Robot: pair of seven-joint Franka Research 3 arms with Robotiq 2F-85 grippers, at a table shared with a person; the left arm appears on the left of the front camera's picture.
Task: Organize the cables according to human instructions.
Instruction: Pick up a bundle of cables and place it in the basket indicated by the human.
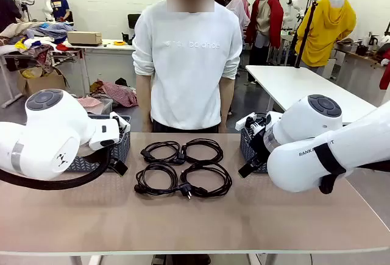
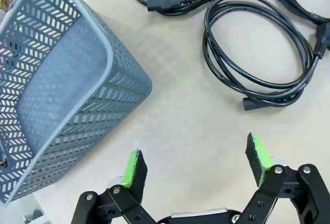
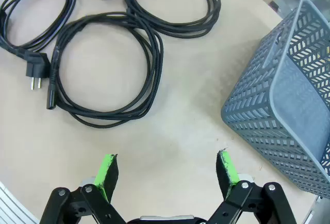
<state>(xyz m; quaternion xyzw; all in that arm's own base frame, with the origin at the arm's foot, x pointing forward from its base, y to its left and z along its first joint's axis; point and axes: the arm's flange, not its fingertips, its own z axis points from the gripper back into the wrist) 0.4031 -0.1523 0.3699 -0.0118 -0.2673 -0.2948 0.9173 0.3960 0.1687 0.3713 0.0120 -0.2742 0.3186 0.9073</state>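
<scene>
Cables (image 1: 183, 169): four black coils, grouped two by two at mid surface (image 1: 195, 225), between left basket (image 1: 119, 149) and right basket (image 1: 246, 145), in front of standing person (image 1: 187, 58).
Left gripper (image 2: 196, 158): jaws spread wide, nothing held; over bare surface beside left basket, near closest coil.
Right gripper (image 3: 166, 166): jaws spread wide, nothing held; over bare surface between nearest coil and right basket.

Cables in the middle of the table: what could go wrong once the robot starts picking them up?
The four cables lie close together, some seemingly touching, so lifting one might drag a neighbour. The open right tool would likely pinch only some strands of a coil, letting the rest sag and unwind. A plug's prongs might snag in the lattice of the grey basket.
</scene>
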